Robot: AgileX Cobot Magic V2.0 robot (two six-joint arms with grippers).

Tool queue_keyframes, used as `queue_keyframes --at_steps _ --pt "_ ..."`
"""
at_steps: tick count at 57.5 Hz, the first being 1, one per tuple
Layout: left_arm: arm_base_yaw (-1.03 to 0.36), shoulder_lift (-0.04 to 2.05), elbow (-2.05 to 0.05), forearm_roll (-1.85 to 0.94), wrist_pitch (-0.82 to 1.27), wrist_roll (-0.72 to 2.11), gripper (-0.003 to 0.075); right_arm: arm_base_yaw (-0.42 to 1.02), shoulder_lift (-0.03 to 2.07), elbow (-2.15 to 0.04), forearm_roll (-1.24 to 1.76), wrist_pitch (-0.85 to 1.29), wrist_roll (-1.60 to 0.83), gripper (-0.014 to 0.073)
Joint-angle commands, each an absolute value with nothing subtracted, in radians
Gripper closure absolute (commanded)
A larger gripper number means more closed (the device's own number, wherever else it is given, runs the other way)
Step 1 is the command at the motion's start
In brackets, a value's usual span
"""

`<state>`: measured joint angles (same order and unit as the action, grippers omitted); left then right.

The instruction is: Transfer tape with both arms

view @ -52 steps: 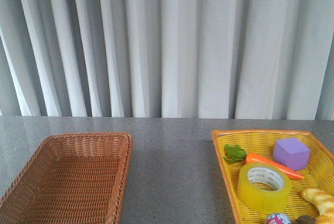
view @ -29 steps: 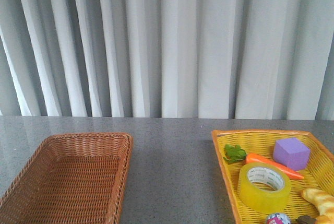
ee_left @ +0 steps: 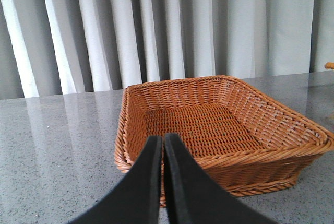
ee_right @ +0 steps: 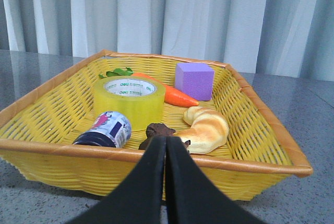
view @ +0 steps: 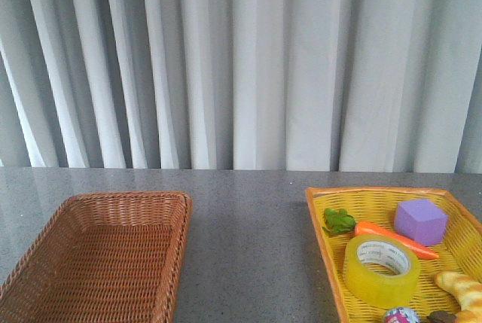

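Lying flat, tape [view: 381, 270] sits in front of carrot.

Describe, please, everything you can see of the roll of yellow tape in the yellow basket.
The tape is a wide roll of translucent yellow packing tape around a white inner core with small green printing. It lies flat, its hole facing up, on the floor of the yellow woven basket. In the front view the carrot lies right behind it, perhaps touching. In the right wrist view a small jar lies close beside it; contact cannot be told. No claw is touching it.
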<state>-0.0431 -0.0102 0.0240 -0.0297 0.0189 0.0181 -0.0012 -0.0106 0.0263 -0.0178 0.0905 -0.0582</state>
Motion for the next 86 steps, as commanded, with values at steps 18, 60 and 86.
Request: queue_keyframes --at_steps 18,60,86 --pt "-0.043 -0.026 0.015 -0.040 -0.056 0.010 0.0725 -0.004 -0.023 0.030 -0.019 0.018 -0.062 0.0601" --pt "-0.043 -0.026 0.002 -0.060 -0.019 0.008 0.0726 -0.004 -0.022 0.011 0.011 -0.023 -0.037 0.0601" --pt "-0.043 0.290 -0.421 -0.058 0.047 -0.066 0.0726 -0.004 0.329 -0.420 0.060 0.046 -0.034 0.0601"
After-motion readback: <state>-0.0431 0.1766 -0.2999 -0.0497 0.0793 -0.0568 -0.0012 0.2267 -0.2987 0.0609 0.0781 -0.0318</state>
